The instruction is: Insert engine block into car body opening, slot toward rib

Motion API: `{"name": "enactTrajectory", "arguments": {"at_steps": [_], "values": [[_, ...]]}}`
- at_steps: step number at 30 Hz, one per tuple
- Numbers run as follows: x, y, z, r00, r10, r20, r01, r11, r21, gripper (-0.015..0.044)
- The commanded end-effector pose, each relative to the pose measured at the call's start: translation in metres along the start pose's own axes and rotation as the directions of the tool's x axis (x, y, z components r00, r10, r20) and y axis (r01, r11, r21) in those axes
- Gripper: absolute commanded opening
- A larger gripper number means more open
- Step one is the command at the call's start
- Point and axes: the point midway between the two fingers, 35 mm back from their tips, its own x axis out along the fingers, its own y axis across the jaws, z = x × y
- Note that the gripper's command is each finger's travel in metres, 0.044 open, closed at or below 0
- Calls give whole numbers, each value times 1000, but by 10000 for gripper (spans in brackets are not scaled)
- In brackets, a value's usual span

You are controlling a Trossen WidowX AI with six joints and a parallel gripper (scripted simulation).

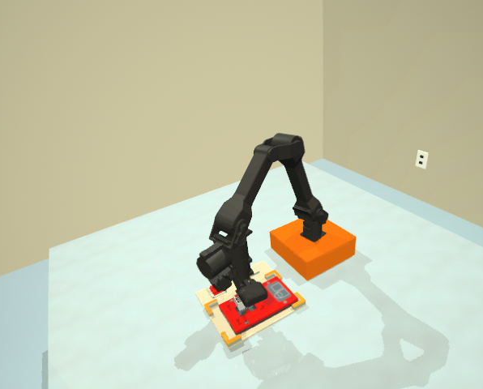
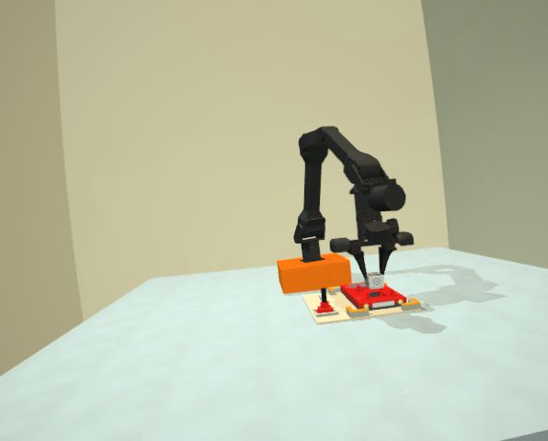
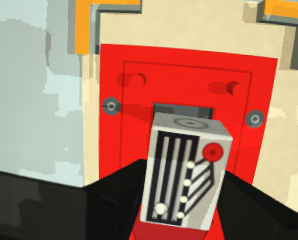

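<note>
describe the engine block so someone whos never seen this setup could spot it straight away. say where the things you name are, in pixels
Find the orange block (image 1: pixel 289 256) (image 2: pixel 312 277) under the arm, then the red car body (image 1: pixel 271 309) (image 2: pixel 355 296) (image 3: pixel 189 62) on the cream board beside it. Just above that body, gripped in the black hand (image 2: pixel 374 277) (image 3: pixel 184 187), is the engine block (image 2: pixel 375 281) (image 3: pixel 171 175): a small whitish box, unlike its red and orange neighbours, with dark stripes and one red disc on top.
</note>
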Motion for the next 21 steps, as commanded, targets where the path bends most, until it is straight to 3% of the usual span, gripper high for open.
{"name": "enactTrajectory", "arguments": {"at_steps": [1,21], "values": [[1,0,0,1000,2,-1,-2,1000,-28,159],[4,0,0,1000,2,-1,-2,999,-39,159]]}}
